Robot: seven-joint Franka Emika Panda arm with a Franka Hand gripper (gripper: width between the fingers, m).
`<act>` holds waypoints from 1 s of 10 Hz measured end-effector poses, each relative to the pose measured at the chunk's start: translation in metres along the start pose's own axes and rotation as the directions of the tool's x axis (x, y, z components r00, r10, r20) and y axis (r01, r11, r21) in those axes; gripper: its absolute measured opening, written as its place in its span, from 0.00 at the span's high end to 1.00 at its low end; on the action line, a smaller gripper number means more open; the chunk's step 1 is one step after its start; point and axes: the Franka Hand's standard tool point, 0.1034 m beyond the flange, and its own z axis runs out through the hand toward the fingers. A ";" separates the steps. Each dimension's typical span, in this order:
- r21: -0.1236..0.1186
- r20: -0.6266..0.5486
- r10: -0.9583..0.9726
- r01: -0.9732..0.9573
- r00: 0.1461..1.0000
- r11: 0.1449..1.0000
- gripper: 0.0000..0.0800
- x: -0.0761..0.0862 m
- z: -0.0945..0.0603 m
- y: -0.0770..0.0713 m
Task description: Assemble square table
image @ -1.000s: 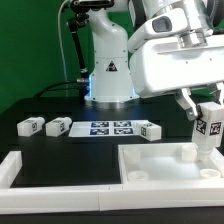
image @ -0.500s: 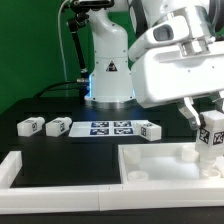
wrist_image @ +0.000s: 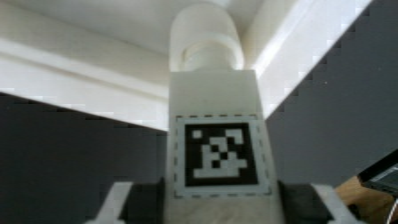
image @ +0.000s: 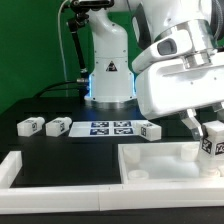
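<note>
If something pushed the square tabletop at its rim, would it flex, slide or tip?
Probably stiff: the tabletop looks like thick moulded plastic with a raised rim. It would likely slide rather than tip, since it lies flat and wide. It seems light, so a small push could shift it.

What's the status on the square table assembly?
Hand shut on small white tagged plastic leg, at white square tray-like tabletop's corner, exterior view's right. Three spare legs loose behind. Nothing blocking.

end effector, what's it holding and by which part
A small white plastic table leg with a black-and-white tag, gripped at its tagged end; rounded tip free.
</note>
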 end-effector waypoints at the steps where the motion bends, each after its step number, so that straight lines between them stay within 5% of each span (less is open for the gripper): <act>1: 0.002 0.004 0.001 -0.001 1.000 1.000 0.64 -0.002 0.002 -0.001; 3: 0.003 0.005 0.001 -0.001 1.000 1.000 0.64 -0.002 0.002 -0.001; 5: 0.003 0.005 0.001 -0.001 1.000 1.000 0.26 -0.002 0.002 -0.001; 10: 0.003 0.005 0.001 -0.001 1.000 1.000 0.19 -0.002 0.002 -0.001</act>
